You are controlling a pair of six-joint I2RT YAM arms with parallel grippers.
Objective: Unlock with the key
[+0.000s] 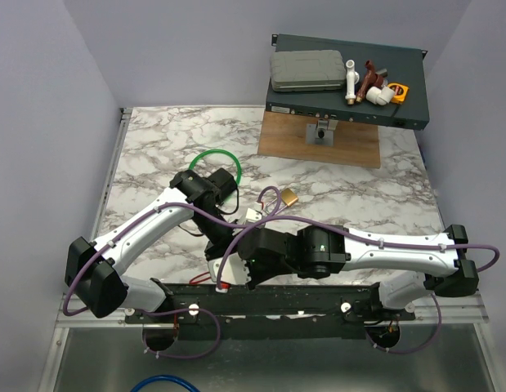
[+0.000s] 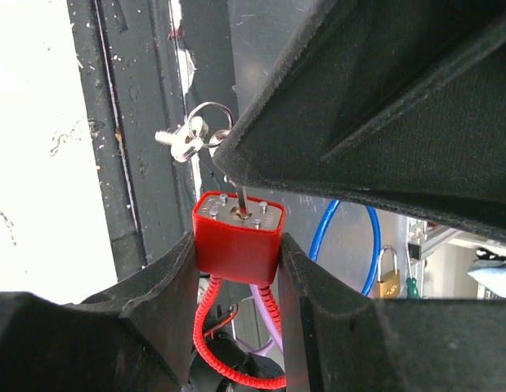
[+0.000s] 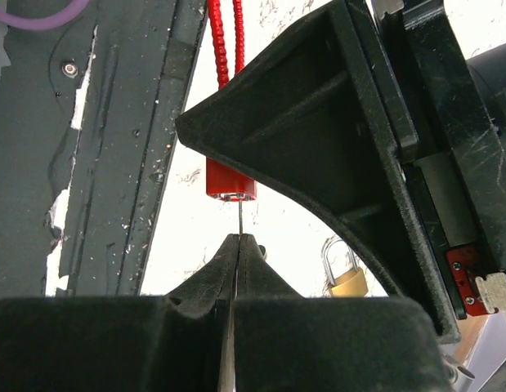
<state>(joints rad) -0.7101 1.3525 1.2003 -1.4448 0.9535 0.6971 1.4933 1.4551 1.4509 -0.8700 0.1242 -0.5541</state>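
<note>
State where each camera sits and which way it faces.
Top external: fixed above and behind the bases, looking down on the table; the left arm and right arm reach inward and meet.
Left wrist: on the left arm, looking along the left tool, which clamps the red lock.
Right wrist: on the right arm, looking along the right tool, which pinches the key entering that lock.
Shared: both wrist views show the red lock, key and brass padlock.

My overhead feed is evenly, softly lit, with faint shadows on the marble table (image 1: 154, 155). In the 2 wrist feeds that tabletop blows out to white, and the left gripper's fingers (image 2: 89, 343) look dark and blurred.
</note>
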